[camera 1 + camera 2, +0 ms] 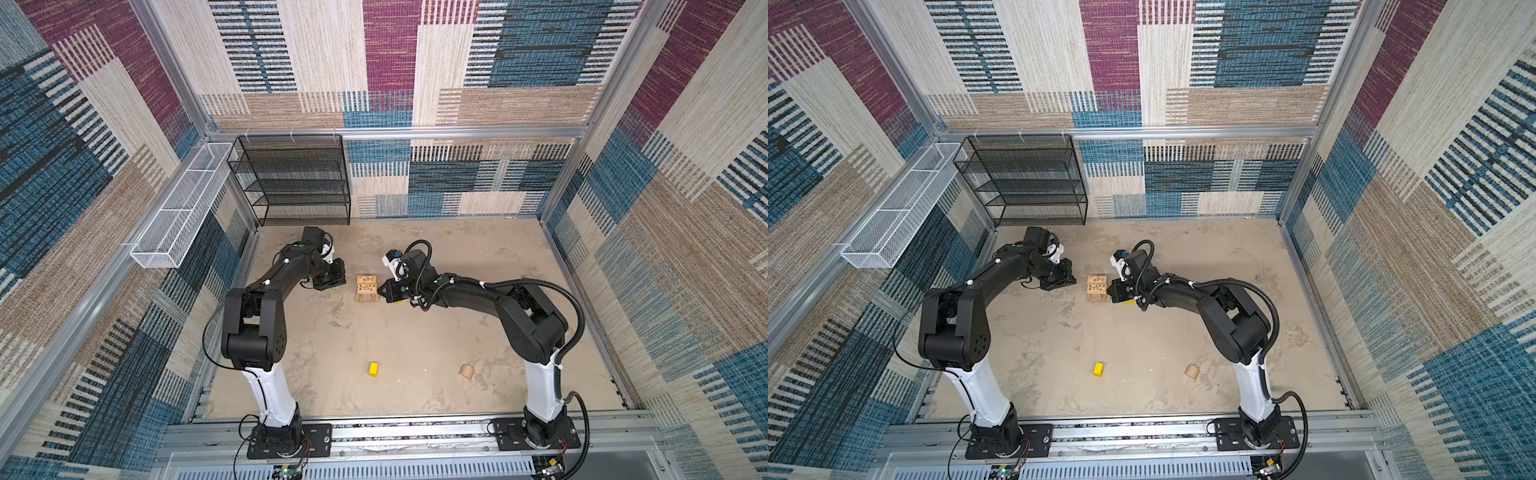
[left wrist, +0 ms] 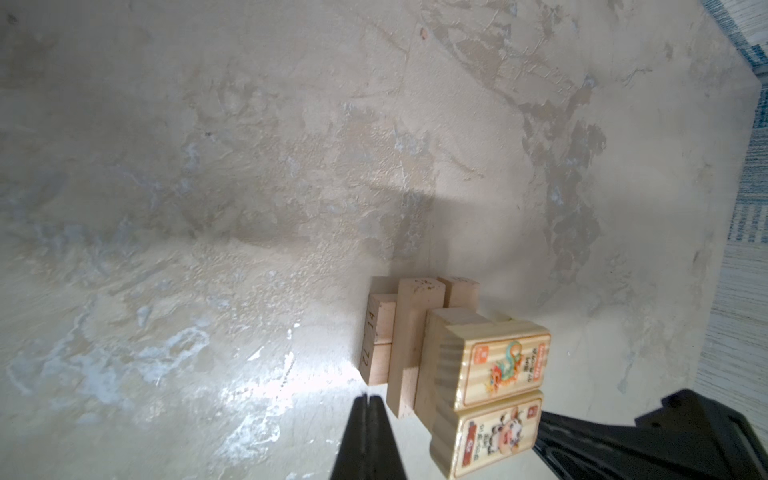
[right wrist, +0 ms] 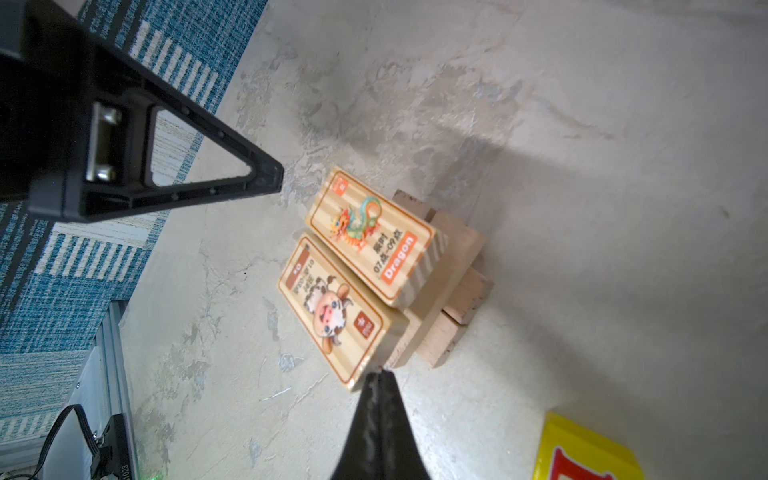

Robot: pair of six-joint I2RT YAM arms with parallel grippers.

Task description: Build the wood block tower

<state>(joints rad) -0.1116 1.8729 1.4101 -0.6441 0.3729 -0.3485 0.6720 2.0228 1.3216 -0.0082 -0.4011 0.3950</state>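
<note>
Low tower (image 1: 367,288), yellow block (image 1: 374,368) apart

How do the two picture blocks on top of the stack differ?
The dragon block shows a green and red dragon; the ox block, a white and brown ox. The dragon block's word label is orange; the ox block's is darker, and at the opposite end. Both lie flat, side by side, atop the stack, alike in size.

Top views overhead, steep downward; wrist views close, opposite sides, sharing tower (image 2: 440,353).
</note>
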